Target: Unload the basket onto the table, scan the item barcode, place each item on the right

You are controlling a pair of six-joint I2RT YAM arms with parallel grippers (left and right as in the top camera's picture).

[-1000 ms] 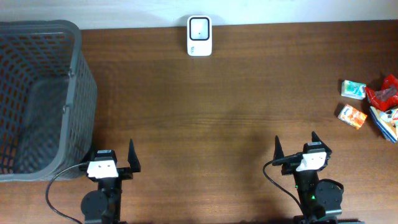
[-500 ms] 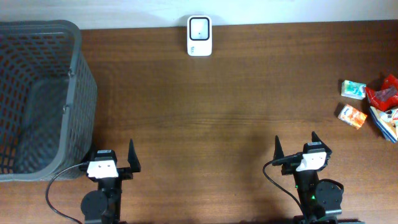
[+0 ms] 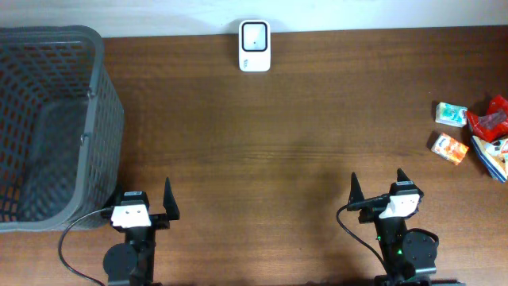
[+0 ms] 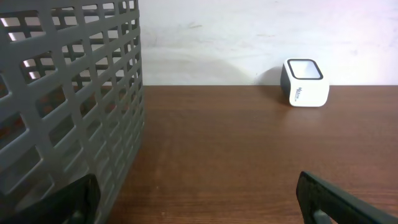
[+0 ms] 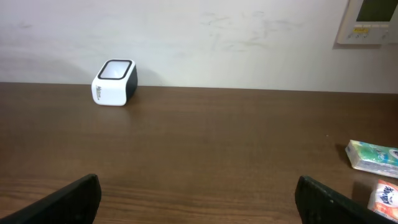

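Brown wooden desk (image 3: 278, 143) carries a white scanner (image 3: 255, 46) at its far edge, against the wall. The items lie clustered at the desk's right edge: a green-white packet (image 3: 452, 114), an orange box (image 3: 449, 148) and a red pouch (image 3: 490, 119). A grey mesh basket (image 3: 101, 111) stands at the left. The left pincer (image 3: 143, 197) and right pincer (image 3: 377, 184) sit at the near edge, both spread wide, gripping nothing.

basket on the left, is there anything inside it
From overhead the grey basket shows only its bare mesh floor, with no item inside. Its left part runs off the picture, so that strip cannot be checked.
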